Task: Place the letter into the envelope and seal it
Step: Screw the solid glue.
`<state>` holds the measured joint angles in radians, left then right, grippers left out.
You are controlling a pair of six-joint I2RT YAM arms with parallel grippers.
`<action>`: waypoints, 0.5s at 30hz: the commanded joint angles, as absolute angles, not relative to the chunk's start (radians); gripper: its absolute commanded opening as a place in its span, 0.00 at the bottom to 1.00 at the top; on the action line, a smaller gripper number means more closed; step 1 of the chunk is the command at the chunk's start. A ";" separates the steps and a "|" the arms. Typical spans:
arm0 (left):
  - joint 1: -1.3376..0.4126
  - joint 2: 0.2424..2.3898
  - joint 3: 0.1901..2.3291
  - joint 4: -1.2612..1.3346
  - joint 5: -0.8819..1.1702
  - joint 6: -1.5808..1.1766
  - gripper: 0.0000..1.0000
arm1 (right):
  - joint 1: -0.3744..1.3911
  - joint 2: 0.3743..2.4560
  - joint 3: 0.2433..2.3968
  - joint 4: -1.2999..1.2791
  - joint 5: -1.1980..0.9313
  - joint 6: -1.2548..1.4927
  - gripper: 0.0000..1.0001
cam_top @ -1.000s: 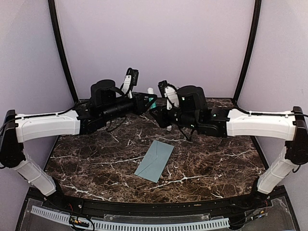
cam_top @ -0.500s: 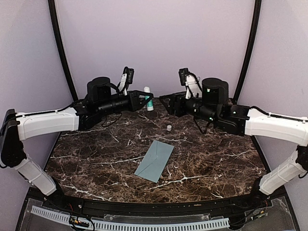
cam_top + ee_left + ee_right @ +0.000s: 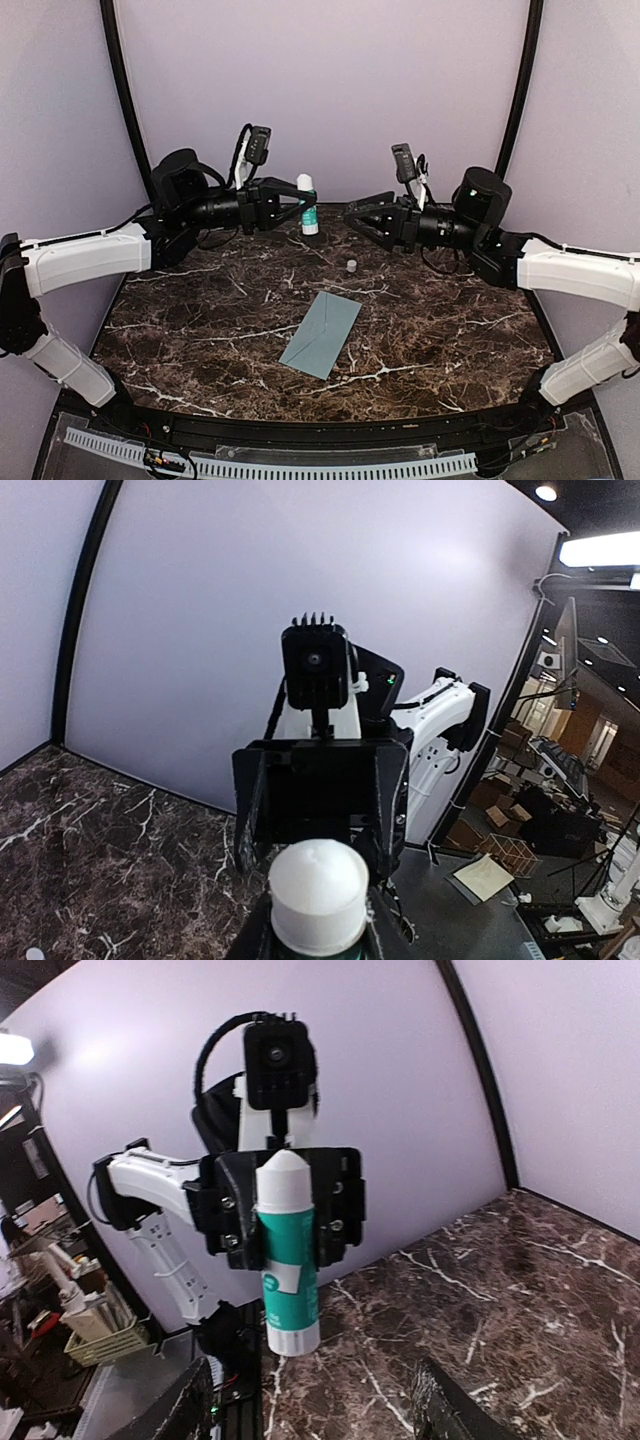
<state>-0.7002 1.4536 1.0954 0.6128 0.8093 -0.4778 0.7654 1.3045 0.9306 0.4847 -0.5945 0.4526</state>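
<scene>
high above table, left pincer [image 3: 301,210] grips glue stick [image 3: 306,185] upright; right pincer [image 3: 358,214] spread wide, empty, facing it. small white cap [image 3: 351,265] lies on table [image 3: 450,330]. envelope [image 3: 322,333] flat at centre, apart from both pincers. no letter visible, likely inside. gluing, sealing left.

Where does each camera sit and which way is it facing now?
Top external: above, behind the bases, looking down on table, envelope, left arm and right arm.
Left wrist: on left arm, facing the right gripper; own fingers flank the glue stick.
Right wrist: on right arm, facing the left gripper; own open fingers at bottom.
Shared: every view shows the glue stick.
</scene>
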 commanded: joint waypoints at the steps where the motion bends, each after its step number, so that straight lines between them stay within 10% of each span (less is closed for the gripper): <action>1: -0.704 1.452 1.092 0.803 0.997 -0.563 0.00 | 0.774 1.362 0.955 0.692 -0.857 0.545 0.62; 15: -0.731 1.499 1.130 0.846 1.042 -0.587 0.00 | 0.859 1.521 1.083 0.739 -0.935 0.568 0.43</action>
